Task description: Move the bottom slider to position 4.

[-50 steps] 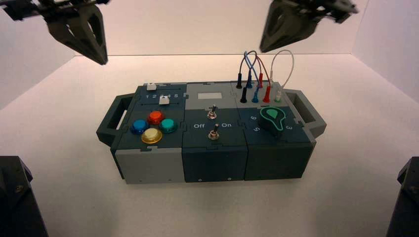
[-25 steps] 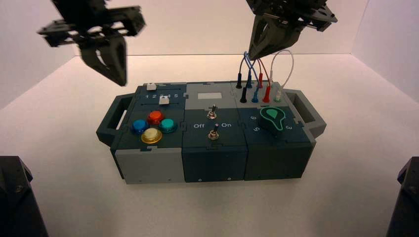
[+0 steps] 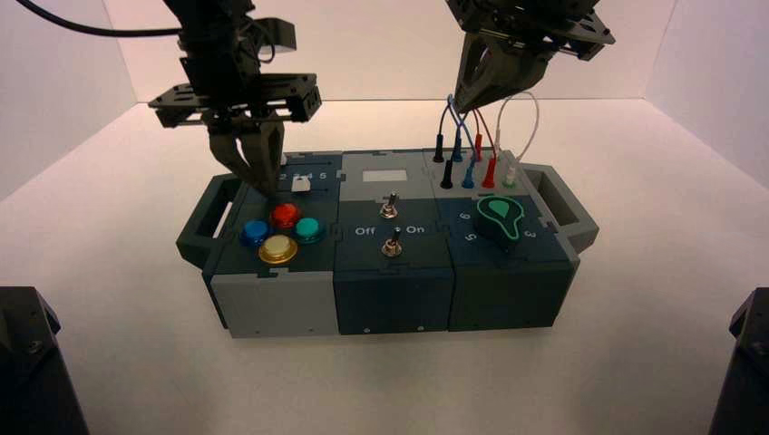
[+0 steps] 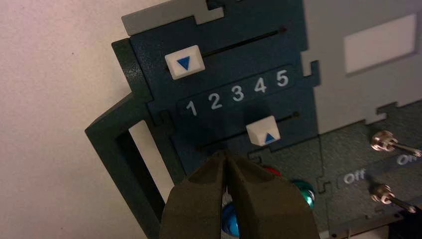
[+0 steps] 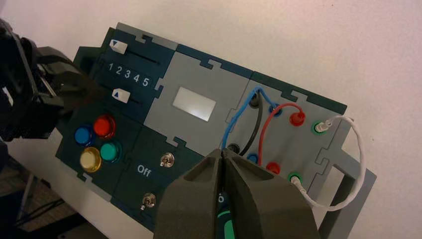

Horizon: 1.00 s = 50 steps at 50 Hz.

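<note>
The bottom slider (image 4: 263, 132) is a small white square knob with a blue arrow. It sits in its slot below the printed row "1 2 3 4 5", about level with the 3 and the digit 4 (image 4: 260, 85). It also shows in the high view (image 3: 301, 184) and the right wrist view (image 5: 121, 94). My left gripper (image 4: 226, 154) is shut and empty. It hovers low over the slot beside the slider, on the side of the low digits and apart from the knob; it also shows in the high view (image 3: 263, 186). My right gripper (image 3: 462, 101) is shut and empty, right at the tops of the wires.
The top slider (image 4: 184, 62) stands near the 1. Red (image 3: 285, 215), blue (image 3: 254, 233), yellow (image 3: 278, 249) and teal (image 3: 308, 228) buttons lie just in front of the sliders. Two toggle switches (image 3: 391, 243), the green-edged dial (image 3: 501, 217) and looped wires (image 3: 472, 145) lie to the right.
My left gripper has come down and to the right, from high at the back left to just over the slider panel. My right gripper shifted slightly left.
</note>
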Available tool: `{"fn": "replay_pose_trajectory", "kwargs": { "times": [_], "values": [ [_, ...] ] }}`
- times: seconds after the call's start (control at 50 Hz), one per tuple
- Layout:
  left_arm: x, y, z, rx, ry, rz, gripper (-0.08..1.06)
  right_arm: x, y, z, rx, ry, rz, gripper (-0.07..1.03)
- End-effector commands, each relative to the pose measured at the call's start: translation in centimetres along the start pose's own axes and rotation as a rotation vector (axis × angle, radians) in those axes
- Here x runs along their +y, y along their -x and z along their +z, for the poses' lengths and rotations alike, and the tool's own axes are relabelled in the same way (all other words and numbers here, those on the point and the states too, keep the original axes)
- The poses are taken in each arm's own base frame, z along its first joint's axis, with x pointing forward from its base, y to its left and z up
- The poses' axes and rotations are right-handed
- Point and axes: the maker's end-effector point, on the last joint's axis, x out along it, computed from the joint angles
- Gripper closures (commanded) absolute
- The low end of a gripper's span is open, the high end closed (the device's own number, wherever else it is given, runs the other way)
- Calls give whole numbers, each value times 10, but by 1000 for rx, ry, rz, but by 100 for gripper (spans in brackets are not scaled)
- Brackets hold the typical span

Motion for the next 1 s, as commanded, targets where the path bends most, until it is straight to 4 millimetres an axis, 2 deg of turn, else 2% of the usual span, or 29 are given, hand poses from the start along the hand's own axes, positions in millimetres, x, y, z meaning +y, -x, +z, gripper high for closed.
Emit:
{"fn": "replay_pose_trajectory", "kwargs": {
  "times": [0.02,0.36,1.0],
  "values": [
    [-6,6,15,-44,-15,-11,101,5,4,13,-36,8,11,99],
    [-9,7,27,-60,-28,-14,101,5,3,14,-33,5,10,99],
    [-20,7,29,-59,-54,-22,101,4,-6,14,-9,3,3,99]
  ]
}}
